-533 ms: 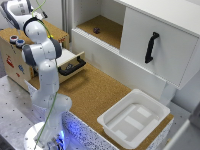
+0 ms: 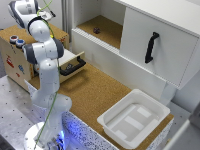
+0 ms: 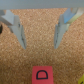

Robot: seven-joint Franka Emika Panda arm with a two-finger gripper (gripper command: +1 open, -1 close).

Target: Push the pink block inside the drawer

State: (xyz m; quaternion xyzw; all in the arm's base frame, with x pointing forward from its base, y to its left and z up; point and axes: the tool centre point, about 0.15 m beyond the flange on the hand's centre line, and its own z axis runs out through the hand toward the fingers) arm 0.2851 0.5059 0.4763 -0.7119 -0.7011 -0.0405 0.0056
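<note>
In the wrist view the pink block, marked with a dark letter, lies on a cork-like surface. My gripper is open above that surface, its two fingers spread wide, and the block sits apart from them, centred on the gap. In the exterior view the small light-wood drawer with its black curved handle stands pulled out of the tan wooden box. The arm stands in front of the box. The gripper and the block are hidden there.
A white plastic tub sits on the cork floor at the exterior view's right. A large white cabinet door with an upright black handle stands behind it. A small dark object lies on the open shelf. Red and blue caps sit on the box top.
The arm's upper end has shifted slightly; the drawer stays open as before.
</note>
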